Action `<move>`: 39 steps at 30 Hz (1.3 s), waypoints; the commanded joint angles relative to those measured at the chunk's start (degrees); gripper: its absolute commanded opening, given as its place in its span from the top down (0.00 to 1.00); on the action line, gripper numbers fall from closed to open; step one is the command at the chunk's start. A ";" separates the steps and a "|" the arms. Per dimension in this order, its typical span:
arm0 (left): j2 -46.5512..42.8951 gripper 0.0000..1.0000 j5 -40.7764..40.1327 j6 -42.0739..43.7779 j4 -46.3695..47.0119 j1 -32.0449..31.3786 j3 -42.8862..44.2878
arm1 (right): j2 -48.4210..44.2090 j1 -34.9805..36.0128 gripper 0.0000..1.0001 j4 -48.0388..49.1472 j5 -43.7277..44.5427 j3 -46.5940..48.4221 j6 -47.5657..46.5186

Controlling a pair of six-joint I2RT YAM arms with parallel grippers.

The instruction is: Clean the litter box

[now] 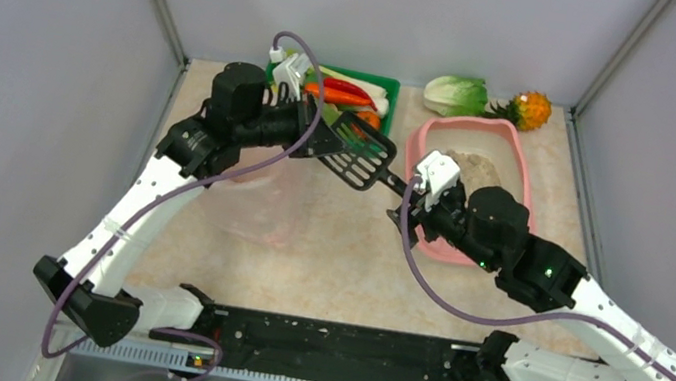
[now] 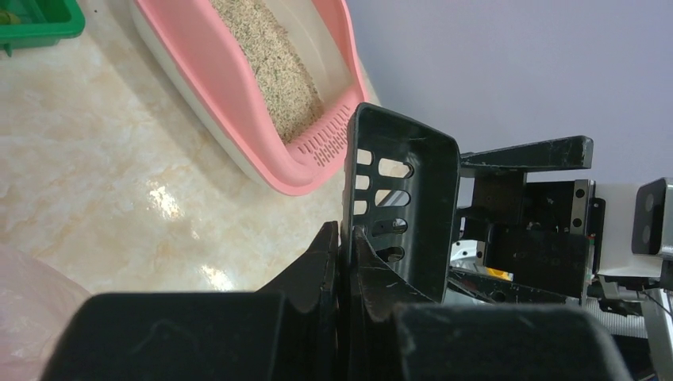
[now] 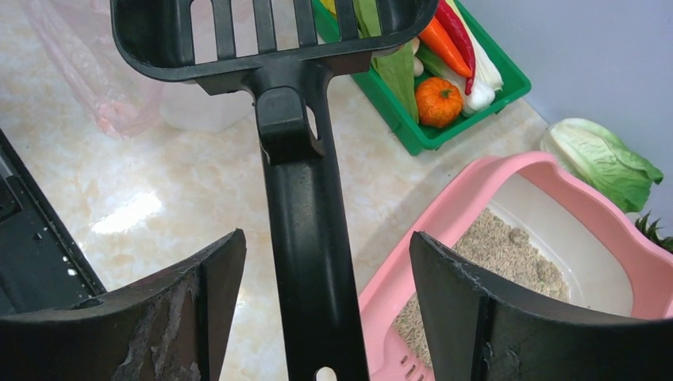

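Note:
The pink litter box (image 1: 523,164) with beige litter lies at the right rear of the table; it also shows in the left wrist view (image 2: 238,103) and in the right wrist view (image 3: 452,222). A black slotted scoop (image 1: 366,158) hangs in the air between the arms, left of the box. My left gripper (image 1: 327,138) is shut on the edge of the scoop's head (image 2: 413,182). My right gripper (image 1: 412,189) is open, with its fingers on either side of the scoop's handle (image 3: 305,238) and a gap on both sides.
A green tray (image 1: 388,87) of vegetables stands at the rear centre. A cabbage (image 1: 456,94) and an orange spiky fruit (image 1: 531,108) lie behind the litter box. A translucent pink bag-lined bin (image 1: 257,201) stands under my left arm.

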 commanded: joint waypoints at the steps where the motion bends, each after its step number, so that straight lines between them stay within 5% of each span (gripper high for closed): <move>1: -0.26 1.00 2.69 1.34 -0.26 -0.79 2.87 | 0.50 0.59 0.24 2.10 0.19 3.00 -1.78; 15: 0.34 1.00 4.80 0.52 0.44 -0.87 2.82 | 3.74 0.61 0.43 2.15 -4.26 4.03 -1.82; 25: 0.14 1.00 4.29 -0.99 1.92 -0.86 2.67 | 4.02 0.58 1.00 1.74 -4.81 4.28 -1.13; 39: -0.53 0.87 -3.26 0.49 -1.52 -0.63 0.09 | 1.22 0.65 1.00 0.60 -5.51 8.41 0.60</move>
